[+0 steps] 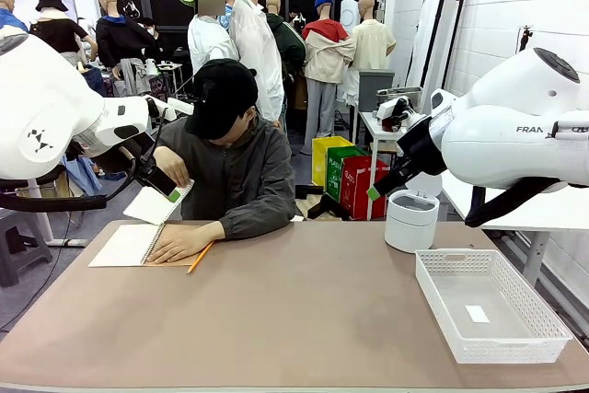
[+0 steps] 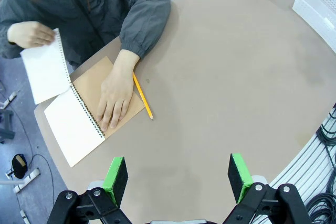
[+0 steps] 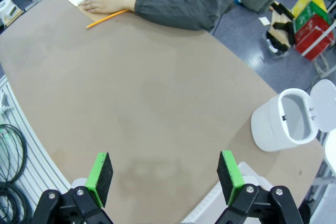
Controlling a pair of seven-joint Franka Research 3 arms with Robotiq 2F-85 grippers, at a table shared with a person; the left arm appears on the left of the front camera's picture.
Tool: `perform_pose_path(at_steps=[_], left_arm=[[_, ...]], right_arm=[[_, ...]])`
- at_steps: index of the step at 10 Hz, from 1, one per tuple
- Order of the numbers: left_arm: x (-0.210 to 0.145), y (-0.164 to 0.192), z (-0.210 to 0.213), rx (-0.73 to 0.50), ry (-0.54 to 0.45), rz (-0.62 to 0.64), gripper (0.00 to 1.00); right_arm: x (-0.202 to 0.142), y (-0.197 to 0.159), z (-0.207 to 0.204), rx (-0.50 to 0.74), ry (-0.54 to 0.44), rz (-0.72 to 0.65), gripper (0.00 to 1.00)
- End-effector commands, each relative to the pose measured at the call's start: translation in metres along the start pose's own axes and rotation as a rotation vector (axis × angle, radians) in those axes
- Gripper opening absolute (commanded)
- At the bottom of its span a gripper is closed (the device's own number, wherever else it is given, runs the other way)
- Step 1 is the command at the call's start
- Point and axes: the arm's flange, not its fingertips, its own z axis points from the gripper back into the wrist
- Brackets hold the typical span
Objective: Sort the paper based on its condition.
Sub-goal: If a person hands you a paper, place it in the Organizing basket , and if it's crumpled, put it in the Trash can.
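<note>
The paper (image 1: 152, 206) stood lifted at the worktop's (image 1: 294, 319) 10 o'clock edge in the front view, pinched at its top by one hand (image 1: 172, 167) of the person. Its punched edge ran along the spiral of the notebook (image 1: 124, 246); whether it was free of the binding could not be told. The other hand (image 2: 114, 95) lay flat on the notebook's brown cover, with a pencil (image 2: 142, 96) just beside it at 3 o'clock in the left wrist view. The left gripper (image 2: 177, 174) hung wide open above bare worktop, well apart from the paper at its 10 o'clock. The right gripper (image 3: 164, 174) was likewise spread open, holding nothing, with an open-lidded white bin (image 3: 286, 124) at its 2 o'clock. A white basket (image 1: 456, 253) sat at 4 o'clock in the front view, a small tag (image 1: 477, 314) inside.
</note>
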Motion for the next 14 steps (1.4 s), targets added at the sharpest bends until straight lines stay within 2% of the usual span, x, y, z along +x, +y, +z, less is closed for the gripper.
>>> perform_pose_path(at_steps=[1, 14], left_arm=[[0.0001, 0.0006, 0.0006, 0.003, 0.003, -0.001, 1.00], [0.0001, 0.0006, 0.0006, 0.003, 0.003, -0.001, 1.00]], right_arm=[[0.0002, -0.0001, 0.0000, 0.005, -0.001, -0.001, 1.00], [0.0002, -0.0001, 0.0000, 0.005, -0.001, -0.001, 1.00]])
